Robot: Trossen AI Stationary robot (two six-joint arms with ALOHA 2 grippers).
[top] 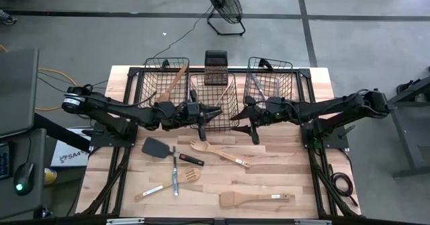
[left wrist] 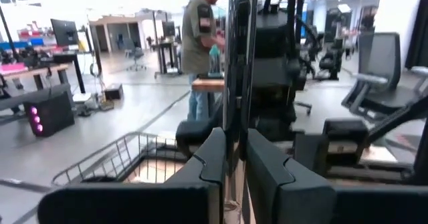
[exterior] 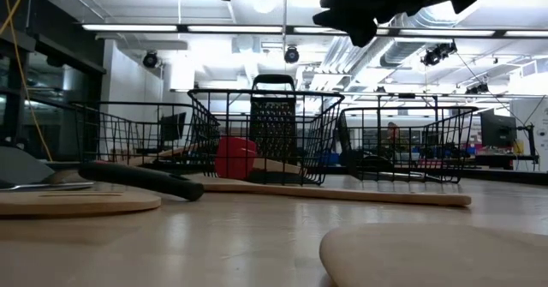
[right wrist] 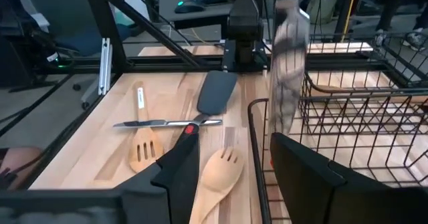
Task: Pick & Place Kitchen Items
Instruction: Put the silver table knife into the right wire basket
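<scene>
I have both arms at the front rim of the middle basket, one on each side of it. The left gripper is clenched on a slim dark utensil, which stands up between its fingers. The right gripper holds nothing yet, with the jaws about half closed.

My worries:
- The held utensil is long and held near one end. I think it can turn in the grip and catch the basket wires, and then it is pulled out.
- The two grippers are near each other at the same basket, so they may collide.
- A utensil that slips would fall in front of the basket, onto the wooden fork or the black spatula on the worktop.
</scene>
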